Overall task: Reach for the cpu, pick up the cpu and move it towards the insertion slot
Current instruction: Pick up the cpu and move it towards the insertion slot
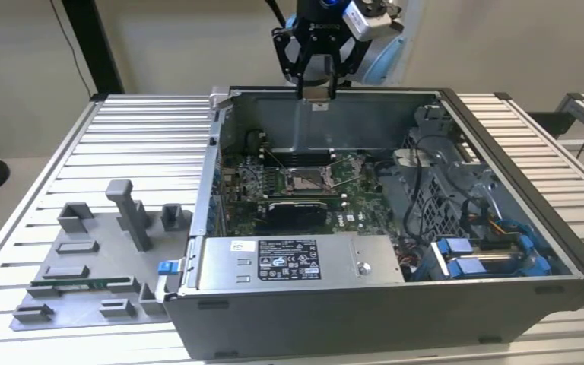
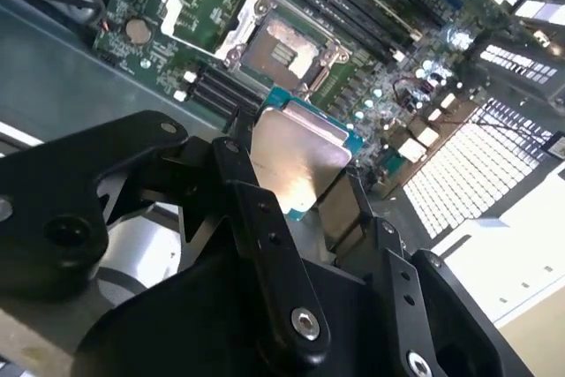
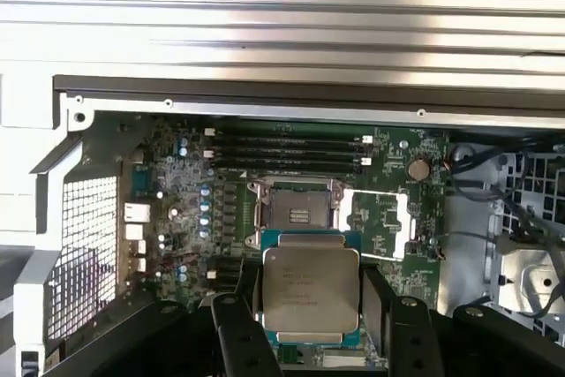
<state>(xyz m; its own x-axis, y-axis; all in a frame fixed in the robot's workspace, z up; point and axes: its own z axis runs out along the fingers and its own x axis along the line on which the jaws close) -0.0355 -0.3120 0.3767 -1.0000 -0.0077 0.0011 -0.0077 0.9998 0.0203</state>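
My gripper (image 1: 318, 93) hangs above the back wall of the open computer case, shut on the cpu (image 1: 318, 95), which shows there as a small pale piece between the fingers. In both wrist views the cpu is a flat silvery square with a green rim (image 3: 310, 290) (image 2: 296, 154), clamped by its sides between the black fingers (image 3: 238, 324). The insertion slot (image 1: 306, 179) is the square metal-framed socket in the middle of the green motherboard, well below the cpu. Its frame stands open with a dark centre (image 3: 295, 212) (image 2: 281, 44).
The grey computer case (image 1: 495, 296) stands on a slatted metal table (image 1: 49, 190). A silver power supply (image 1: 297, 262) fills its front, cables and blue connectors (image 1: 474, 255) its right. A grey fixture plate (image 1: 99, 262) with posts and a green memory stick (image 1: 79, 285) lies left of the case.
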